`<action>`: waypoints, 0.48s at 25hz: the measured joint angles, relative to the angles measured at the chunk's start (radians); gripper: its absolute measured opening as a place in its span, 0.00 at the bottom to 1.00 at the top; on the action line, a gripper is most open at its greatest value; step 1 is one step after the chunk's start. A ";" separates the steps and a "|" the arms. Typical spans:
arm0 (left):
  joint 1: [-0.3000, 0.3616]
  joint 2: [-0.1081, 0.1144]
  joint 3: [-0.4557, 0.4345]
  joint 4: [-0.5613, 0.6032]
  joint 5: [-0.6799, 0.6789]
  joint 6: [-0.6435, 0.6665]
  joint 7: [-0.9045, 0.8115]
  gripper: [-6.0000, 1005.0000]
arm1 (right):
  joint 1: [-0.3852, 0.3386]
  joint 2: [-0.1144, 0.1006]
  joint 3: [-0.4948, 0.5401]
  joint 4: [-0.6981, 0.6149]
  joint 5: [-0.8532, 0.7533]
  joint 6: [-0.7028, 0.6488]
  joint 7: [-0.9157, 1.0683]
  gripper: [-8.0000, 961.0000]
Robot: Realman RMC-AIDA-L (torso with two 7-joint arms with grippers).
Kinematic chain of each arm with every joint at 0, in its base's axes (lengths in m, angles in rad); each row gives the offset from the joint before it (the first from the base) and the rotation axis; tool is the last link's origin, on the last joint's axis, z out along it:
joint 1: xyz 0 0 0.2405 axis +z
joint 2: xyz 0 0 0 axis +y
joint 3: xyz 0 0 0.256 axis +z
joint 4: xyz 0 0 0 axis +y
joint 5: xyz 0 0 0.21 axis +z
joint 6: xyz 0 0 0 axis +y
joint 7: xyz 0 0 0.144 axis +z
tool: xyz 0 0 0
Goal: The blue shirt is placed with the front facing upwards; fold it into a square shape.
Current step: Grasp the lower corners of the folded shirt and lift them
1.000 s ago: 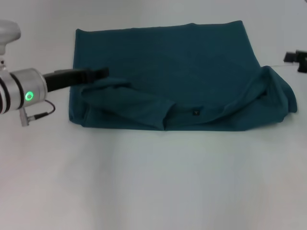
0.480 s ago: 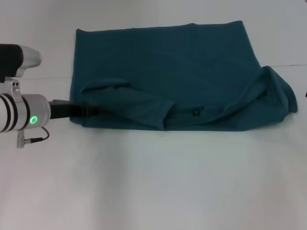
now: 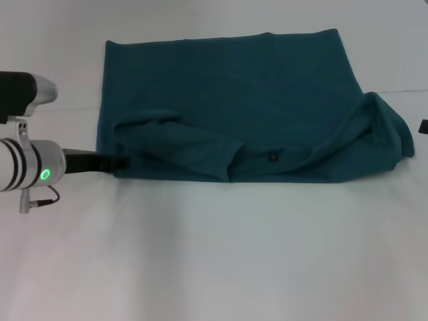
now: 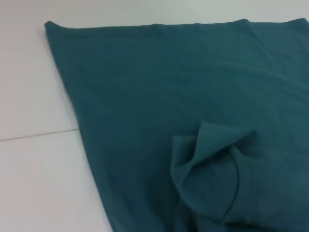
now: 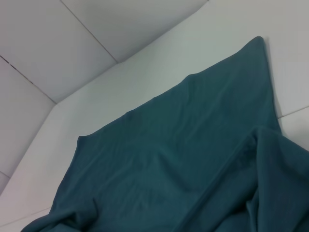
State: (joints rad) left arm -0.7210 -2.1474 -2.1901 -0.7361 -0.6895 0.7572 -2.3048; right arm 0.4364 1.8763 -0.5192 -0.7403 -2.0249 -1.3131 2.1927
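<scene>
A: How many things are on the counter (image 3: 214,254)?

B: One shirt (image 3: 227,87), dark blue-green, lying across the far half of the white surface. Both sleeves are folded inward over the body: one lies as a flap on the left, one bunches up in a ridge on the right. That makes two folded sleeves, plus one small dark label (image 3: 272,158) near the front edge, between them.

A: And the arms?

B: One is plainly in view. The left pincer (image 3: 119,162) reaches in from the left at the shirt's front left corner, its dark tip touching the hem. I cannot tell whether it is spread or pressed together. Of the right arm, only a dark sliver (image 3: 423,126) shows at the right edge of the head view.

A: What differs from half a second ago?

B: The left pincer has drawn slightly back toward the left and nearer the front edge. The shirt lies just as it did. A second ago that pincer was farther back, over the left sleeve.
</scene>
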 joint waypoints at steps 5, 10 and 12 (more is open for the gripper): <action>-0.029 0.000 0.001 0.037 0.004 -0.034 0.002 0.61 | 0.000 0.000 0.000 0.004 0.000 0.009 0.004 0.82; -0.056 0.008 0.001 0.089 0.012 -0.061 0.005 0.60 | 0.000 0.000 0.000 0.017 0.000 0.017 0.007 0.82; -0.058 0.009 0.001 0.093 0.019 -0.075 0.003 0.60 | 0.000 0.000 0.000 0.019 0.000 0.017 0.008 0.82</action>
State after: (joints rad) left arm -0.7791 -2.1387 -2.1888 -0.6428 -0.6708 0.6823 -2.3022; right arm 0.4363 1.8758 -0.5188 -0.7213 -2.0250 -1.2959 2.2005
